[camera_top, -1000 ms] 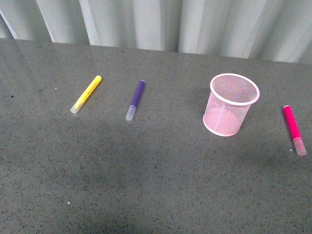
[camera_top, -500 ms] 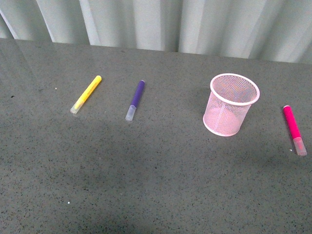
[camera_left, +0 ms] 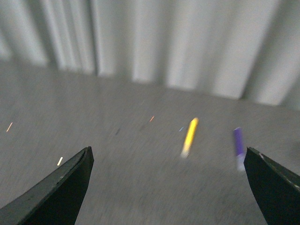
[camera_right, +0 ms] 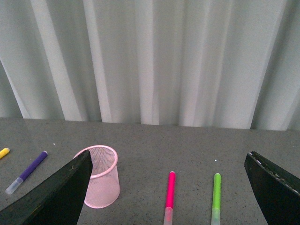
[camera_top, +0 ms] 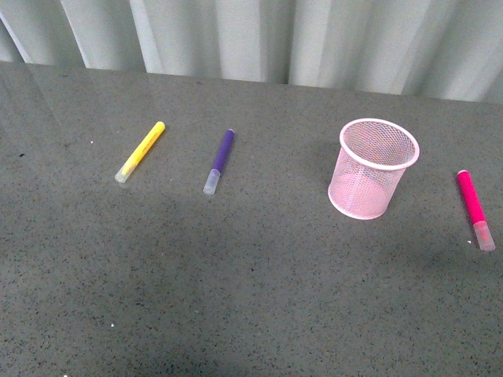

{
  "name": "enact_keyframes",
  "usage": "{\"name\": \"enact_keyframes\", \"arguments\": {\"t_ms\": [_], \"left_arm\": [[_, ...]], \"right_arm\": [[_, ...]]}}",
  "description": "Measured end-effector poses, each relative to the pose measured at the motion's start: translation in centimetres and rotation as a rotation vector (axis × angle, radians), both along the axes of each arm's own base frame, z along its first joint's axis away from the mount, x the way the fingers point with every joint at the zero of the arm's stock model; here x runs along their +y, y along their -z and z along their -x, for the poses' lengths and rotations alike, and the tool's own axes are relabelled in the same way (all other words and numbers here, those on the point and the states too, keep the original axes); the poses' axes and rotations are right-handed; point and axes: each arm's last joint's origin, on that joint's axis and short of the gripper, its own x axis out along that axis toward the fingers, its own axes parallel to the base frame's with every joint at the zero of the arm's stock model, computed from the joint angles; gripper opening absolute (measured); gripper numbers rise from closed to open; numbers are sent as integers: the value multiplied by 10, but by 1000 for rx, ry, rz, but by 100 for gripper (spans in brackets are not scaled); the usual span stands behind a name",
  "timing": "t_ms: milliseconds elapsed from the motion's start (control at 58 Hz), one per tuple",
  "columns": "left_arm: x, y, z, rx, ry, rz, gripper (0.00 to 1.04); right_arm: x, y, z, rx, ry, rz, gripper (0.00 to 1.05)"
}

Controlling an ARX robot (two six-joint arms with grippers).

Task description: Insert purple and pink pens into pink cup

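The left claw and right claw are wide open, holding nothing. The pink cup stands between the purple pen and pink pen.

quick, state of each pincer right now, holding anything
left pincer: open, holding nothing
right pincer: open, holding nothing

Table layout
A first pen and a second pen are laid upper left, the cup centre right, a third pen far right.
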Motion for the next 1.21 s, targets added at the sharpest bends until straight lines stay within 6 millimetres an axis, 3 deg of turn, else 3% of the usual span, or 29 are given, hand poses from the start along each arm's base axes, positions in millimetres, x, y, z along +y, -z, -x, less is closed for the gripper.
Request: {"name": "enact_keyframes", "arguments": {"t_ms": [138, 276, 569, 741, 931, 1086, 1207], "left_arm": [[-10, -18, -40, -26, 13, 19, 98], [-24, -37, -104, -8, 112, -6, 98], [-62, -22, -222, 355, 387, -103, 98], [-71, -16, -259, 535, 489, -151, 98], [-67, -3, -286, 733, 527, -203, 98], [-68, 2, -307, 811, 520, -194, 98], [-81, 3, -322, 836, 516, -192, 98]], "right_arm": [[0, 0, 0, 0, -2, 0, 98], [0, 0, 0, 0, -2, 0, 98], [0, 0, 0, 0, -2, 0, 98], [0, 0, 0, 0, -2, 0, 98], [0, 0, 0, 0, -2, 0, 98], [0, 0, 0, 0, -2, 0, 98], [0, 0, 0, 0, -2, 0, 98]]}}
